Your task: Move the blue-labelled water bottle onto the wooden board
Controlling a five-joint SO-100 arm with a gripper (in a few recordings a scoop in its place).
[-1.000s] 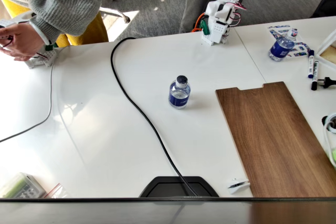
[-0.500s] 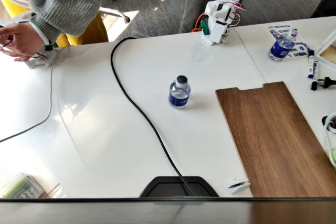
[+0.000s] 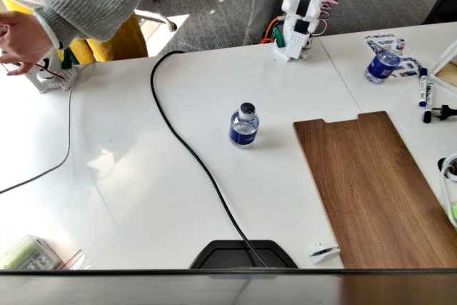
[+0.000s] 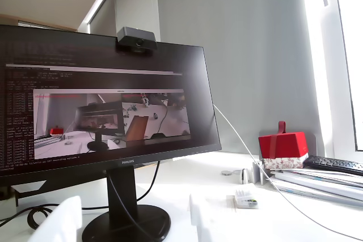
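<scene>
Bottle upright on white surface, off the board

Blue-labelled water bottle (image 3: 243,126): small, clear, dark blue wraparound label, dark cap, standing near the surface (image 3: 128,176) centre in the fixed view. Wooden board (image 3: 371,183) lies at its 4 o'clock, apart from it. Claw (image 4: 130,219) points at a monitor (image 4: 102,117); cannot tell its grip.

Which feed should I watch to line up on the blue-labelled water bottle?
The fixed view: the blue-labelled water bottle stands upright in the open on the white table, left of the wooden board and apart from it. The wrist view faces a monitor, away from the bottle.
</scene>
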